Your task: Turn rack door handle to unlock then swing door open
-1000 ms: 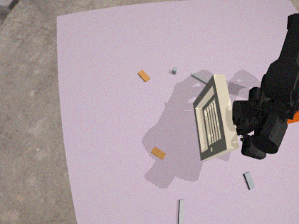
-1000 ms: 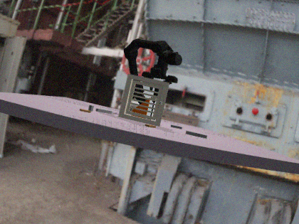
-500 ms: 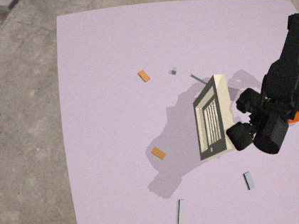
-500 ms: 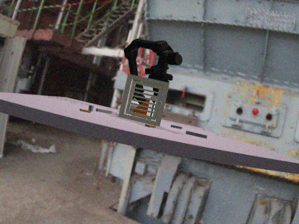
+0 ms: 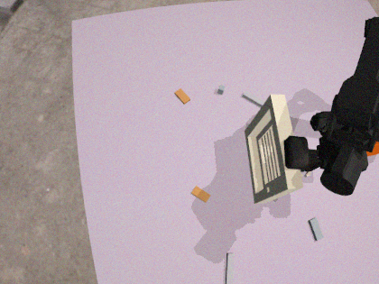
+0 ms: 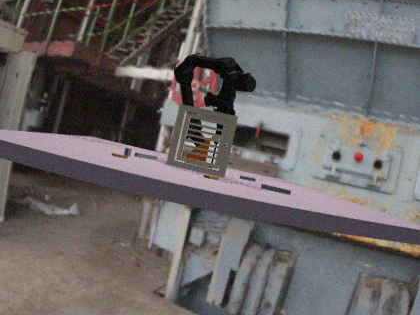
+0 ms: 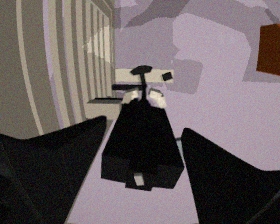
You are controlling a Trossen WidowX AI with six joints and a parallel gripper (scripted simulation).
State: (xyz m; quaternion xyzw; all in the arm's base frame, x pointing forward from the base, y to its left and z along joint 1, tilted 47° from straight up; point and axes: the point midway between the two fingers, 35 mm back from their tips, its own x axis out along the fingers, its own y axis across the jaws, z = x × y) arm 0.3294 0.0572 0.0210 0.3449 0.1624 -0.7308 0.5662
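Wrist view has my gripper [image 5: 308, 174] [image 6: 228, 110] [image 7: 145, 127] standing partly open, a moderate gap between its pale fingertips, and nothing clamped in them. A dark, T-shaped piece, which I take for the handle [image 7: 142, 71], shows just ahead of the tips, its stem lined up with the gap; whether either fingertip touches it, I can't tell from here. The slatted rack [image 5: 295, 179] [image 6: 227, 154] [image 7: 63, 55] rises close beside the gripper, on the left of that picture, and an orange piece [image 5: 374, 150] [image 6: 197, 153] [image 7: 269, 50] sits well off to the right. From overhead, the black arm [image 5: 356, 98] [image 6: 215, 64] reaches in over the near side of the rack, hiding most of the gripper. Beyond the rack from the gripper lie two small orange blocks [image 5: 182, 96] [image 5: 200, 194], well apart from it; a grey block [image 5: 316, 229] rests nearer, on the gripper's own side of the rack, upon the lilac table [image 5: 135, 161] [image 6: 150, 171] [image 7: 225, 115].
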